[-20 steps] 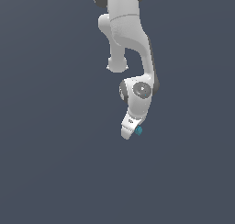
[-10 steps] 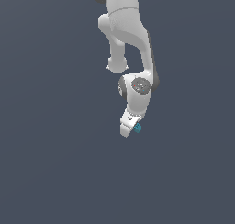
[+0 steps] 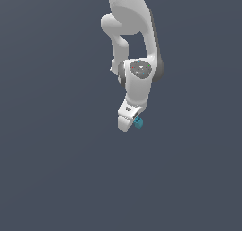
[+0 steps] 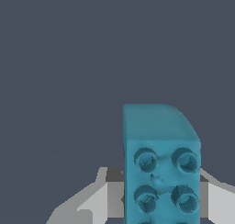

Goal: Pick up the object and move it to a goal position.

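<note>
Block in the claw
The gripper [image 3: 130, 123] is clamped on the block [image 3: 138, 123], which seemingly juts toward 12 o'clock, lengthwise along the fingers [image 4: 94, 202].

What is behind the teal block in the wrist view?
Behind the teal block, grey-white gripper parts show on both sides. The block covers the middle of the gripper, so the contact there is hidden.
</note>
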Controlling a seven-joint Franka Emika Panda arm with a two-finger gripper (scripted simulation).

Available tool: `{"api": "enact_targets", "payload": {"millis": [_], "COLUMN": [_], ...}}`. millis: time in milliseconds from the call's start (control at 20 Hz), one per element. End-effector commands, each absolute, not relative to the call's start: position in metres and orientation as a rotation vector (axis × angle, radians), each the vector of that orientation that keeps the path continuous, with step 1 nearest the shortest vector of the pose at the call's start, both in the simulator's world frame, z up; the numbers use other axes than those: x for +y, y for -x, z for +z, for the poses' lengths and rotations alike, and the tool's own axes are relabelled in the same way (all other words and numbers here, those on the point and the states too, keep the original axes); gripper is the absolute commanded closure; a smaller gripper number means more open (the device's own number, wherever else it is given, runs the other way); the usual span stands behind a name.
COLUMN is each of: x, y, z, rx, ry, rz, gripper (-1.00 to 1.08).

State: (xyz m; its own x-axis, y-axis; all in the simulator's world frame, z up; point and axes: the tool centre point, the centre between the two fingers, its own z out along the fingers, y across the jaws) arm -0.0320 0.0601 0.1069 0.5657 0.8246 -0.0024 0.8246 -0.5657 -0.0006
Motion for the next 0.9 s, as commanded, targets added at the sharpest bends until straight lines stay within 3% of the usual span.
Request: {"api": "enact_targets", "payload": {"millis": [0,850], "x": [0.052,-0.007], "y": [0.036,0.067], "z": [0.132,0.310], "rx": [1.464,1.467], "ry": [-2.778,-2.780], "rz": [-0.002,0.002], "gripper": [1.08,1.08]}}
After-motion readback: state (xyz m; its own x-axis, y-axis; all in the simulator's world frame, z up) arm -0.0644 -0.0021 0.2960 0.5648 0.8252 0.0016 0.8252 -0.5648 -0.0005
